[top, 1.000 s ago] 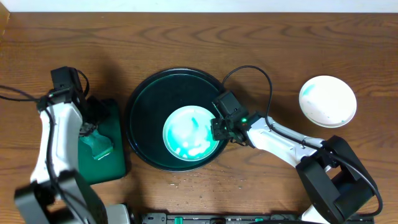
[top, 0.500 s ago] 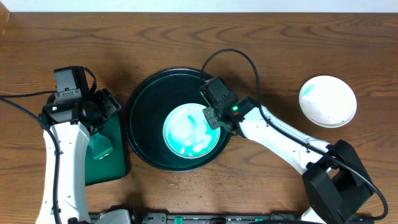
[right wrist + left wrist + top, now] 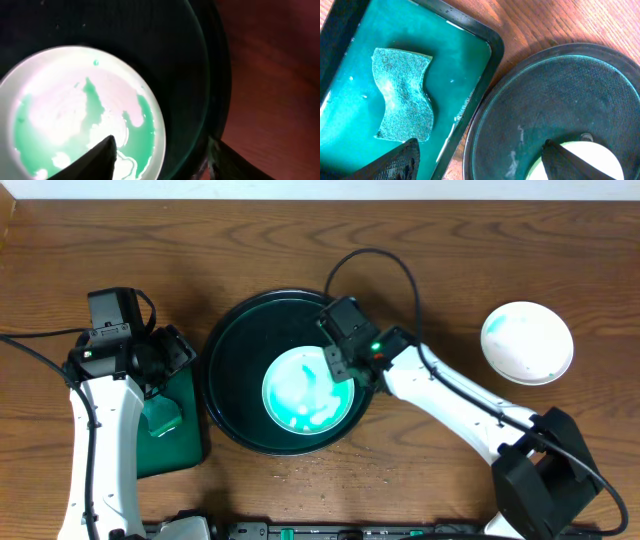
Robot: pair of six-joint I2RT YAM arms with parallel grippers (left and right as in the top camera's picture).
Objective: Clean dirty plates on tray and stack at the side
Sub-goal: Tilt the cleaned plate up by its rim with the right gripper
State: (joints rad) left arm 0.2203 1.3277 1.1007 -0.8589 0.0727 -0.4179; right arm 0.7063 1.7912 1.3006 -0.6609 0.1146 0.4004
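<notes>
A white plate (image 3: pixel 305 392) smeared with green lies inside the round black tray (image 3: pixel 232 350), toward its front right. Another white plate (image 3: pixel 527 342) with a faint green tint rests on the table at the right. My right gripper (image 3: pixel 333 370) hovers open over the tray plate's upper right edge. In the right wrist view the gripper (image 3: pixel 165 160) spans the plate (image 3: pixel 65 100) rim and the tray (image 3: pixel 190 75) rim, holding nothing. My left gripper (image 3: pixel 165 355) is open and empty, between the sponge tray and the black tray (image 3: pixel 580 90).
A small rectangular green tray (image 3: pixel 185 442) holds a teal sponge (image 3: pixel 160 417) at the left, beside the black tray; in the left wrist view the sponge (image 3: pixel 405 95) lies flat in green liquid. Bare wooden table (image 3: pixel 450 270) surrounds everything. Small droplets dot the wood in front of the black tray.
My right gripper moved from the tray's right-front rim up to the plate's upper right edge and opened. My left gripper lifted off the sponge tray and opened wider.
</notes>
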